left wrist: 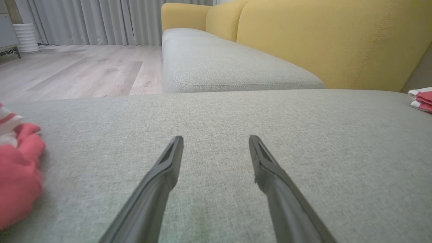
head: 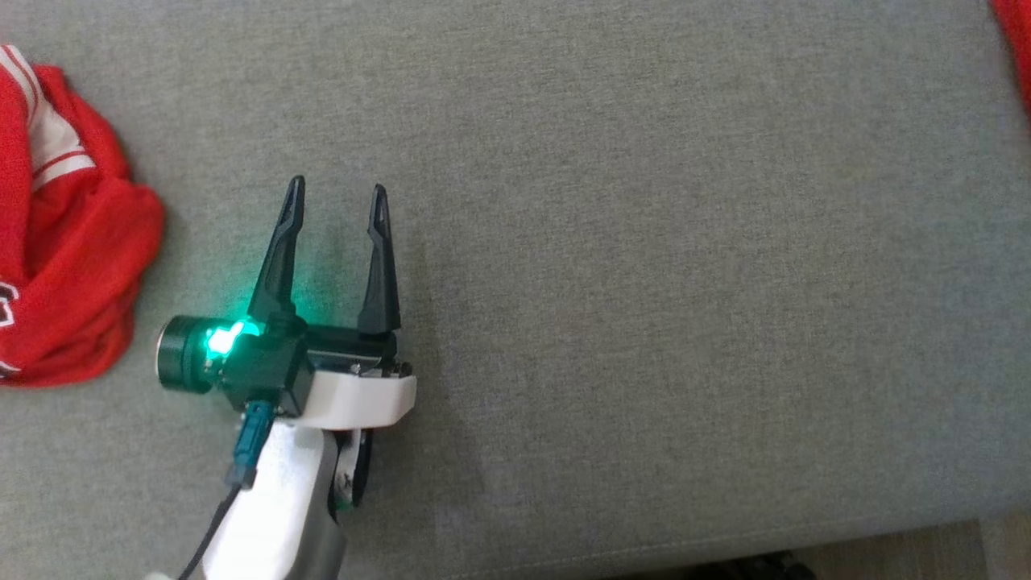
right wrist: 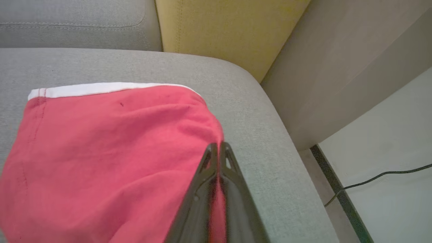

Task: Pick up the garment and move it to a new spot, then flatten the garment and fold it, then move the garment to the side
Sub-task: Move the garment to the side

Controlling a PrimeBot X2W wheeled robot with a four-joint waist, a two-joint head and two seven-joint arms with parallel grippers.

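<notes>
Left end effector (head: 338, 187): is being held wide open just above the grey seat cushion (head: 644, 282); nothing is being gripped between its fingers; a green light is being shown at its wrist.
Right end effector (right wrist: 219, 145): is being pressed shut on a fold of the garment (right wrist: 111, 145); red cloth is being seen between the two fingers.
Garment: red, with a white band along its far edge; is being carried by the cushion near its right-hand corner, close to the yellow backrest (right wrist: 219, 30); its right edge is being pinched.
Second red garment (head: 72, 258): is being shown bunched and white-striped at the cushion's left end, near the left end effector but apart from it.
Surroundings: a wooden floor (left wrist: 77, 71) and grey curtains (left wrist: 101, 20) are being shown beyond the cushion; a dark cable (right wrist: 371, 179) is being seen on the pale floor at the right.
</notes>
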